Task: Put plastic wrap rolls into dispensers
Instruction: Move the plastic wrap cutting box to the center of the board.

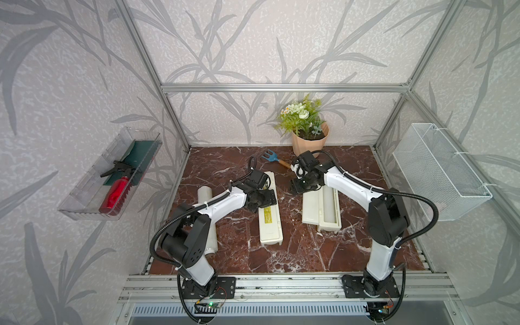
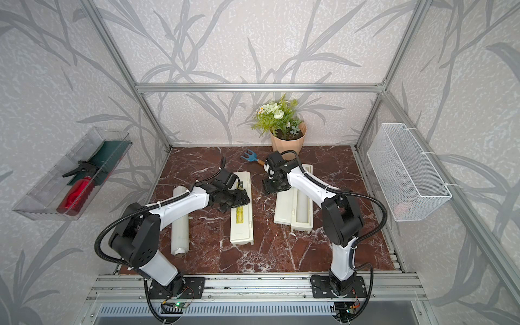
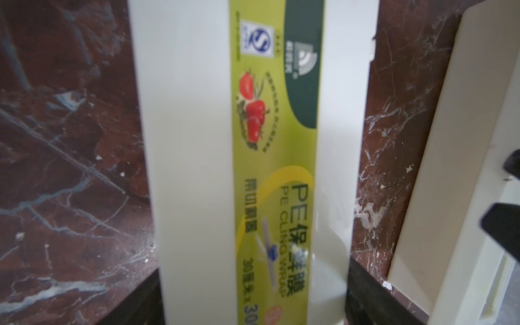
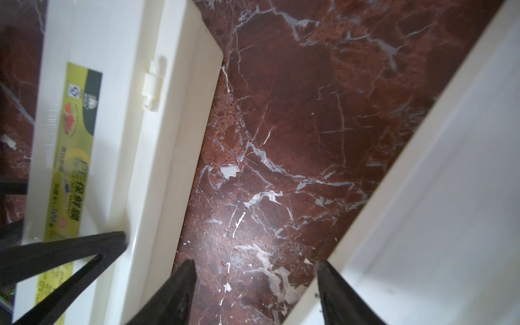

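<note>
Left hand (image 1: 267, 198) wide open astride the closed dispenser (image 1: 270, 225) at centre; right hand (image 4: 254, 266) open, empty. One roll (image 1: 329, 205) boxed. Next, probably: open the closed one, load spare roll (image 1: 206, 194).

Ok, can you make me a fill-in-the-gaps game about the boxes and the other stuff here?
The dispenser with a plastic wrap roll inside has its lid ____.
The other roll lies on the marble ____.
The spray bottle in the clear tray is ____.
The blue rake lies near the ____ pot.
Missing words: open; table; red; flower.
</note>
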You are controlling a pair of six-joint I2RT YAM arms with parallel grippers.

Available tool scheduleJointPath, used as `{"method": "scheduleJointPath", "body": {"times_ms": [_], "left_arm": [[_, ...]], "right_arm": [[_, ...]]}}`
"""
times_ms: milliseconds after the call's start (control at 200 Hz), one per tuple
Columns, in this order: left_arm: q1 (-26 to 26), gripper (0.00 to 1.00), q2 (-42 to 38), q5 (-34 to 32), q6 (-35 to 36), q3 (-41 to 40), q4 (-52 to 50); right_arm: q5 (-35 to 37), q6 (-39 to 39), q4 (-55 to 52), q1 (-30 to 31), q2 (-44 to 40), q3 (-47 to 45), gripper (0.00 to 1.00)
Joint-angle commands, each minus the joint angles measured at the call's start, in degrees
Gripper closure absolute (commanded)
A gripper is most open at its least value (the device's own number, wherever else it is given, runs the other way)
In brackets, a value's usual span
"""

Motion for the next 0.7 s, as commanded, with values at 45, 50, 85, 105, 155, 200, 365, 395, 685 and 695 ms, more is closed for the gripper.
{"method": "scheduleJointPath", "body": {"times_ms": [45, 50, 85, 105, 155, 200, 365, 395, 685, 695], "left_arm": [[1.0, 0.04, -2.6, -6.9, 1.7, 5.6, -12.0], [1.1, 0.03, -2.6, -7.0, 1.9, 5.9, -12.3], [1.9, 0.02, -3.1, -8.4, 2.7, 8.3, -14.2], [2.6, 0.02, -3.3, -8.9, 3.7, 9.7, -15.2], [4.1, 0.01, -4.2, -10.4, 6.0, 12.7, -17.2], [5.9, 0.01, -5.0, -11.3, 8.3, 14.3, -17.2], [15.8, 0.00, -6.5, -7.6, 14.7, 18.3, -17.1], [17.3, 0.01, -6.7, -7.3, 15.4, 18.6, -17.4], [24.8, 0.01, -8.4, -0.9, 17.1, 14.3, -14.2], [24.8, 0.00, -8.4, -0.9, 17.1, 14.3, -14.1]], "right_arm": [[-3.4, 1.5, 0.9, 1.1, -3.9, 1.6, 0.19], [-3.4, 1.6, 1.0, 1.2, -3.9, 1.7, 0.18], [-3.4, 2.1, 1.0, 1.9, -3.7, 2.5, 0.15], [-3.4, 2.4, 0.9, 2.5, -3.5, 3.0, 0.14], [-3.2, 3.8, 0.7, 4.0, -2.3, 4.5, 0.14], [-2.5, 5.3, 0.9, 5.7, -1.0, 5.5, 0.06], [3.4, 11.9, 3.1, 12.1, 4.6, 10.6, 0.01], [4.8, 12.6, 3.4, 13.0, 6.4, 12.3, 0.00], [16.6, 17.2, -14.8, 16.7, 30.0, 43.8, 0.00], [16.8, 17.4, -15.8, 16.8, 30.8, 45.3, 0.00]]}}
